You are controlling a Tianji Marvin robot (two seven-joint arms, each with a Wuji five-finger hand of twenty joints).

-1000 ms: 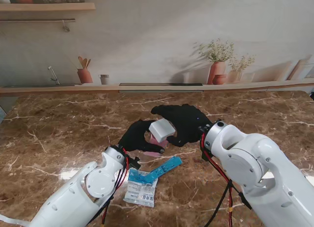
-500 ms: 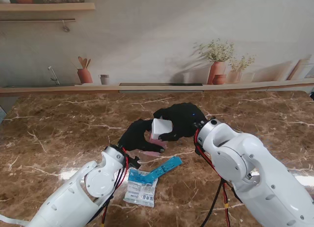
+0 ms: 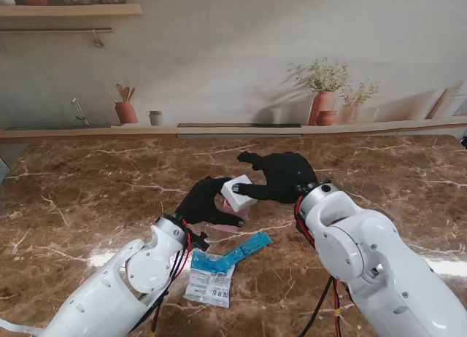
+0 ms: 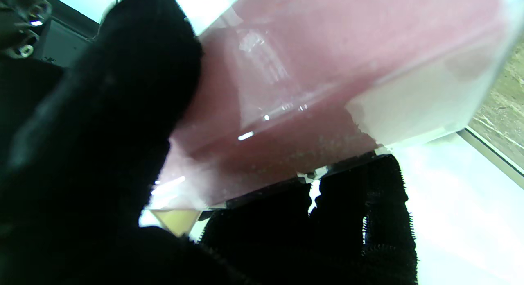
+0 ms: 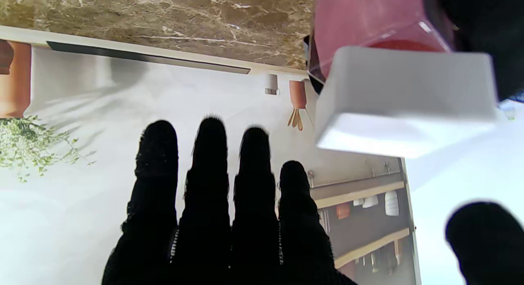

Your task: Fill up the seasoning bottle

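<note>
Here, clear pink-filled seasoning bottle (image 3: 235,198), white cap (image 3: 238,191)

Left hand (image 4: 102,154) closed on seasoning bottle (image 4: 327,92) — clear walls, pink contents, black fingers (image 4: 368,219) beneath

The black-gloved left hand (image 3: 203,202) hides most of the clear, pink-filled seasoning bottle (image 3: 238,211) beneath its white square cap (image 3: 236,192). Print on the white paper sachet (image 3: 209,286) is illegible.
</note>
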